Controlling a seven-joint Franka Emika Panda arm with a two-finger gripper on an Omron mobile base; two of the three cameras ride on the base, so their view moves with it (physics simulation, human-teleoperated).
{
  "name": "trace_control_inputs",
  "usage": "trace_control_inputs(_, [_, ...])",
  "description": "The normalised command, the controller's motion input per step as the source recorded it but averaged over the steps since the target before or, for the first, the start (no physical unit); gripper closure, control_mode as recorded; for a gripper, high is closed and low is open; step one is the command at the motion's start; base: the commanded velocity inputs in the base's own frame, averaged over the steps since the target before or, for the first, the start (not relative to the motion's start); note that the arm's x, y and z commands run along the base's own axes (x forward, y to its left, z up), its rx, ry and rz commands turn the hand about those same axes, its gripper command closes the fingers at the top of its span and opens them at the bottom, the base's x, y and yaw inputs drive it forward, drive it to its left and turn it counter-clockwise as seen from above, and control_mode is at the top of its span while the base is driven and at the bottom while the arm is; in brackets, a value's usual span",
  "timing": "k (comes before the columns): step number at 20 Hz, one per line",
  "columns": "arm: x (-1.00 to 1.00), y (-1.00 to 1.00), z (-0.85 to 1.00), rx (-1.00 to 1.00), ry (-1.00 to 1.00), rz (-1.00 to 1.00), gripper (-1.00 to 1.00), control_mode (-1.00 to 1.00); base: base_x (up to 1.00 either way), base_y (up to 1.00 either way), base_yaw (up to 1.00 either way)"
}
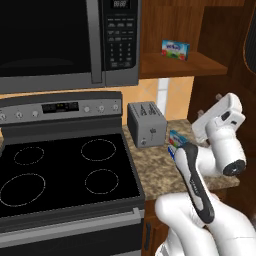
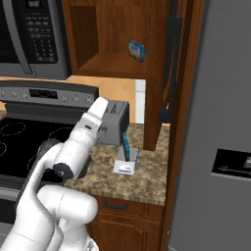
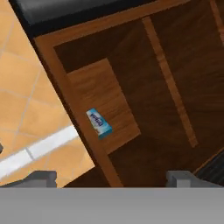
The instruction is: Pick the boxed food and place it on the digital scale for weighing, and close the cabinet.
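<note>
Currently, left base view: the boxed food (image 1: 176,49) stands on the inner shelf (image 1: 190,64) of the cabinet (image 1: 220,30), well above the worktop (image 1: 160,165). A grey toaster (image 1: 146,124) sits on the worktop beside the stove (image 1: 65,170); the black microwave (image 1: 65,40) hangs left of the cabinet. The digital scale (image 1: 176,136) is partly hidden behind the arm.

Right base view: the boxed food (image 2: 136,50) is set back from the shelf's front edge, cabinet door (image 2: 169,73) open. The digital scale (image 2: 126,161) lies on the worktop (image 2: 142,181), just right of the toaster (image 2: 113,128), with another blue food box standing on it.

Hand view: the end effector (image 3: 111,178) is released, fingertips (image 3: 179,178) spread wide, holding nothing. It faces the boxed food (image 3: 99,123) on the shelf, well apart from it.
</note>
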Motion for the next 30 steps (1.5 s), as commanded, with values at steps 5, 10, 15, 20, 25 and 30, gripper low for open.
trace_control_inputs(5, [-0.43, -0.2, 0.96, -0.08, 0.37, -0.11, -1.0, -1.0, 0.0, 0.0, 0.0])
trace_control_inputs(10, [-0.88, -0.03, 0.31, -0.05, 0.34, -0.01, -1.0, -1.0, 0.0, 0.0, 0.0])
trace_control_inputs(15, [-0.78, -0.26, -0.24, -0.01, 0.2, 0.0, -1.0, -1.0, 0.0, 0.0, 0.0])
trace_control_inputs(20, [-1.0, -0.01, -0.29, -0.03, 0.0, 0.0, -1.0, -1.0, 0.0, 0.0, 0.0])
trace_control_inputs(25, [-0.84, -0.04, -0.46, -0.01, -0.02, 0.0, -1.0, -1.0, 0.0, 0.0, 0.0])
trace_control_inputs(30, [-0.48, -0.31, -0.51, 0.0, -0.06, -0.01, -1.0, -1.0, 0.0, 0.0, 0.0])
